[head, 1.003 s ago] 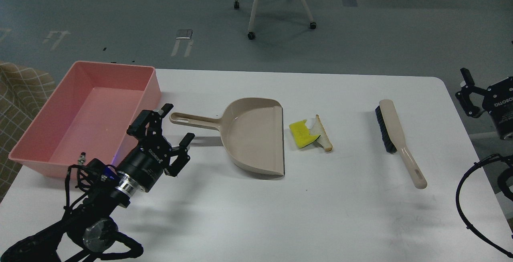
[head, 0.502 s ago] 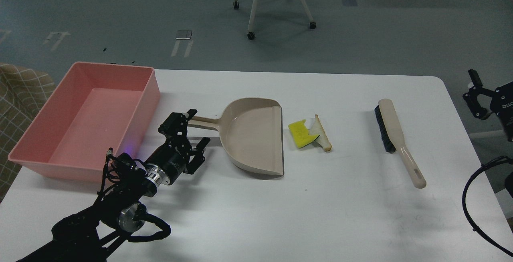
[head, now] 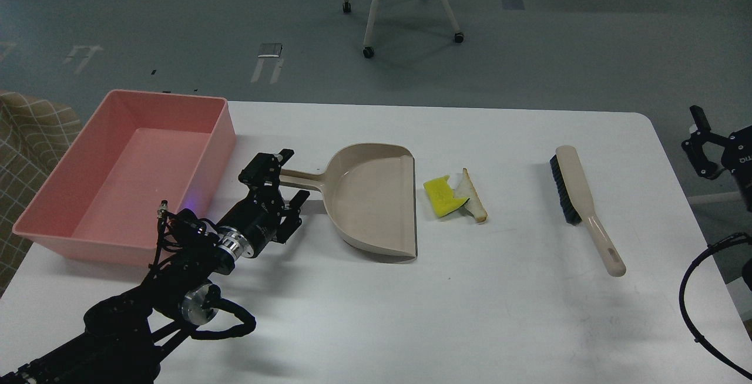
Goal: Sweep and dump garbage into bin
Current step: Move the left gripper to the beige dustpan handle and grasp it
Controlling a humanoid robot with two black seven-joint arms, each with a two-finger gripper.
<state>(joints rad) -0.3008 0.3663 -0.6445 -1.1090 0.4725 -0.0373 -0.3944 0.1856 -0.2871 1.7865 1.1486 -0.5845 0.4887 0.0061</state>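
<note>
Head view, nearest first: the left arm rises from the lower left corner over the white table, and the left gripper sits at the dustpan's long handle. Its two fingers are spread, one above the handle's end and one below it, so the handle lies between them; whether either finger touches the handle cannot be told.

The beige dustpan lies flat near the table's middle, its handle pointing left toward the bin and its straight open lip facing right. Just beside that lip, apart from it by a narrow strip of table, lies the garbage: the yellow sponge, green side at its right edge, and the bread slice touching it on the right, crust outward.

Well to the right of these, a brush with black bristles and a beige handle lies on the table at a slant, handle end nearer the camera.

The right gripper is at the far right edge of the view, beyond the table's side, holding nothing; it is cut off by the edge and its opening cannot be told.

Farther back on the left, the pink bin stands at the table's left edge, just beside the dustpan handle's end. Beyond the table is grey floor with a wheeled chair.
</note>
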